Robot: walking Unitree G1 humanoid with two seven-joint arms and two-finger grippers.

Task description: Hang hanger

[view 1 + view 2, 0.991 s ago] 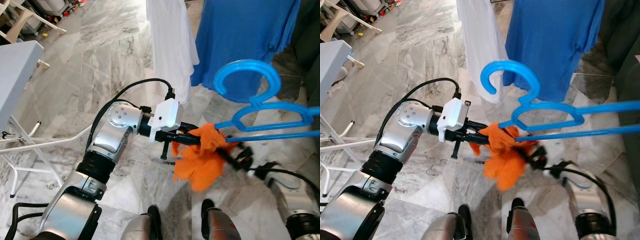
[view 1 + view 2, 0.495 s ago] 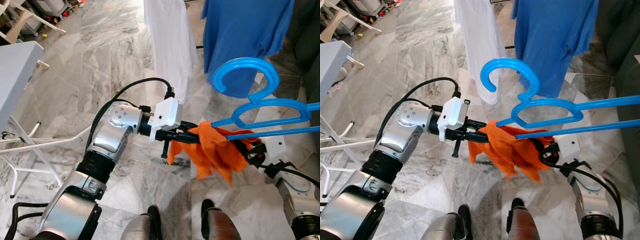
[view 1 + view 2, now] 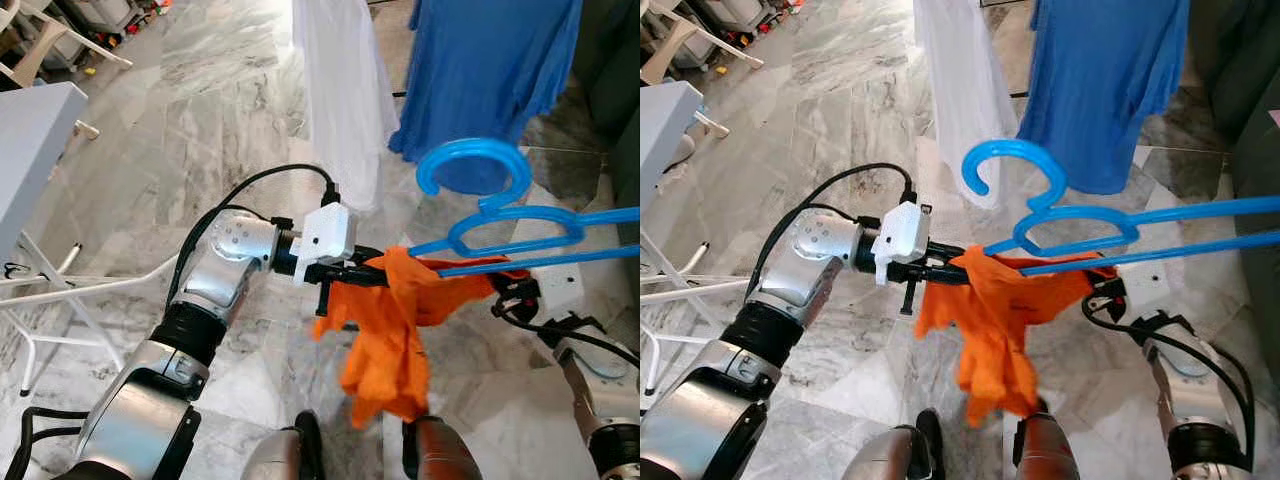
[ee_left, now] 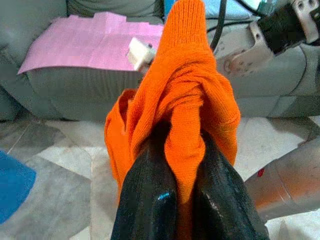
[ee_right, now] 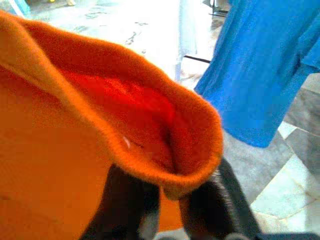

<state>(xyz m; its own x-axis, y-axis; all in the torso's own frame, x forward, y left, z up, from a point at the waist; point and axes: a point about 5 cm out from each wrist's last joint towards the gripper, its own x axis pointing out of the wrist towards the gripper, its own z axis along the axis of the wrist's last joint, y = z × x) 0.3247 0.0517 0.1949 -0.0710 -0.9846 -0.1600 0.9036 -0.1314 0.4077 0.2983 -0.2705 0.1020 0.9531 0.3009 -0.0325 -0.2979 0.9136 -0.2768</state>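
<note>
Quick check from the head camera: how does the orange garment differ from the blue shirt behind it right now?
The orange garment is a bunched, knit piece stretched between the left gripper and right gripper, both pinching it; the blue shirt hangs free, untouched. The orange one droops in a crumpled lump under the blue hanger; the blue one hangs flat and smooth. Both are solid-coloured clothing above the marble floor.

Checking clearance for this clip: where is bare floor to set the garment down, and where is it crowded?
Bare marble floor lies between the grey table and the white garment. It is crowded in front, where the left gripper and right gripper pinch the orange garment on the blue hanger, with the blue shirt behind.
</note>
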